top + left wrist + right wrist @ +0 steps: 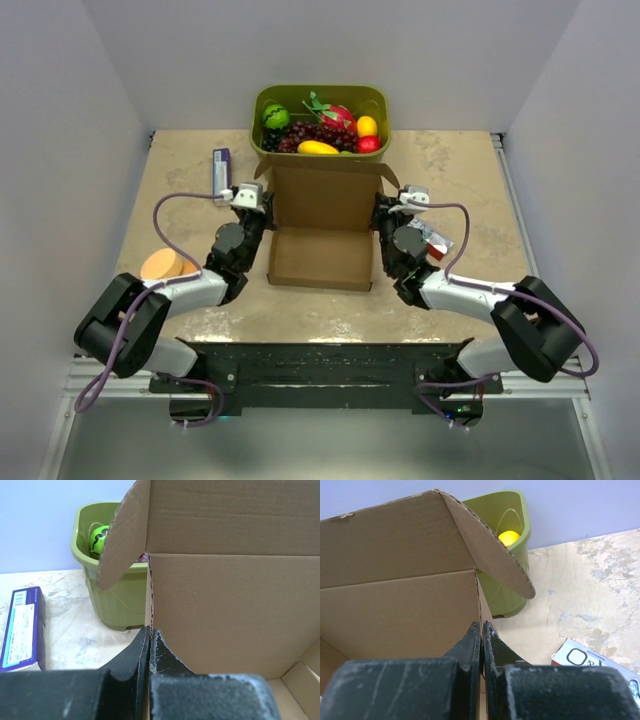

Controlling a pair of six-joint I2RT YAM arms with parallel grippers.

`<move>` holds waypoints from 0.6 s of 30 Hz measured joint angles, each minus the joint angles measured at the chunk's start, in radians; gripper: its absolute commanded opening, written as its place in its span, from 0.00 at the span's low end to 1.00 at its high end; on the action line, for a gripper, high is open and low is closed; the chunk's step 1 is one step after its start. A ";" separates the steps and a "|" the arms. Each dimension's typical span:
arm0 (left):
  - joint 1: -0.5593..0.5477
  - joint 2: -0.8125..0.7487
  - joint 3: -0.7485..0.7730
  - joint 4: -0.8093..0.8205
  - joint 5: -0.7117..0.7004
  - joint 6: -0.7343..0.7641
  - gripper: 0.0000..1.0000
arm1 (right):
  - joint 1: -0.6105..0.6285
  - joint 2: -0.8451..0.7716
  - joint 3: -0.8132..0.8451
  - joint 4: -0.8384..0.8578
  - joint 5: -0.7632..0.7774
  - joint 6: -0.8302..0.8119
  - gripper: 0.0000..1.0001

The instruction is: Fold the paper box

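The paper box (322, 255) is a brown cardboard tray at the table's middle, with its lid panel (325, 195) standing up at the far side. My left gripper (262, 215) is shut on the box's left side wall; the wrist view shows the cardboard edge (148, 595) pinched between the black fingers (132, 655). My right gripper (383, 222) is shut on the right side wall (481, 605), pinched the same way between its fingers (470, 642). Both lid ear flaps (120, 540) (492, 550) stick outward.
An olive-green tub of fruit (320, 118) stands right behind the box. A purple-and-white packet (221, 170) lies at the left back. An orange round object (162, 264) sits by the left arm. A red-and-white packet (435, 240) lies by the right arm.
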 measured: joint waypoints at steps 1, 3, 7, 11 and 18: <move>-0.007 0.000 -0.007 0.011 -0.007 -0.002 0.00 | 0.003 -0.007 -0.009 0.004 0.003 0.001 0.00; -0.018 0.000 -0.020 0.028 -0.020 -0.010 0.00 | 0.008 -0.021 -0.022 0.007 0.013 0.005 0.00; -0.039 -0.011 -0.055 0.058 -0.040 -0.029 0.00 | 0.017 -0.049 -0.042 -0.006 0.023 0.023 0.00; -0.053 -0.020 -0.085 0.080 -0.056 -0.050 0.00 | 0.023 -0.073 -0.057 -0.024 0.024 0.052 0.04; -0.076 -0.048 -0.142 0.091 -0.076 -0.079 0.00 | 0.042 -0.117 -0.089 -0.060 0.032 0.117 0.13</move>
